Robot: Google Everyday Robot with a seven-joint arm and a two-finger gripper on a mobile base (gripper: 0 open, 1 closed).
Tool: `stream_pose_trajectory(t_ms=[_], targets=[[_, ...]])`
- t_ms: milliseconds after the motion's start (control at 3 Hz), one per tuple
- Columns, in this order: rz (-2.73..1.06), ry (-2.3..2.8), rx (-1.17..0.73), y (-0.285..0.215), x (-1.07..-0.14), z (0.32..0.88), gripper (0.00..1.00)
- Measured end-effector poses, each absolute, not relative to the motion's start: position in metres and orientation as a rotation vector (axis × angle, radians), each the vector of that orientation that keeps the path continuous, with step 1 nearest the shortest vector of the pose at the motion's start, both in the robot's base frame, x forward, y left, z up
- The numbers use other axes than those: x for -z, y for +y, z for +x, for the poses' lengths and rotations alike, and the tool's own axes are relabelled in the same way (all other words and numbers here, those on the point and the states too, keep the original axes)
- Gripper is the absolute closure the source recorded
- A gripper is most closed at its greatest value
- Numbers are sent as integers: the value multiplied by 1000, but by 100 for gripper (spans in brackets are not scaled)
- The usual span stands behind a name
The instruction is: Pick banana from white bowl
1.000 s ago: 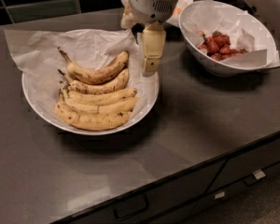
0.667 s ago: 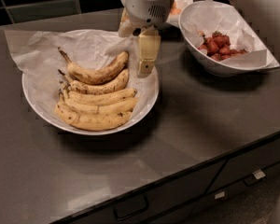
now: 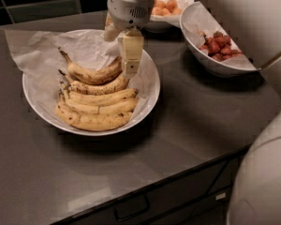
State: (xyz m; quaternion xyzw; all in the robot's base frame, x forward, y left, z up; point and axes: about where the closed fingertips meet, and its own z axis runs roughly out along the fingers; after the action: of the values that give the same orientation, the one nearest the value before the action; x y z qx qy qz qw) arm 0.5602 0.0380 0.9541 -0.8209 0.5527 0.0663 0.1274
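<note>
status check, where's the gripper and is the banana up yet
Gripper over the white bowl, at the stemless end of the banana. Banana lying in the bowl, not lifted. Bunch of bananas close beside it, on the near side.
</note>
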Motion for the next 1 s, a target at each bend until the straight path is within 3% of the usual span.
stream_pose_trajectory(t_ms=[1000], targets=[[-2419, 1563, -267, 82, -943, 581, 35]])
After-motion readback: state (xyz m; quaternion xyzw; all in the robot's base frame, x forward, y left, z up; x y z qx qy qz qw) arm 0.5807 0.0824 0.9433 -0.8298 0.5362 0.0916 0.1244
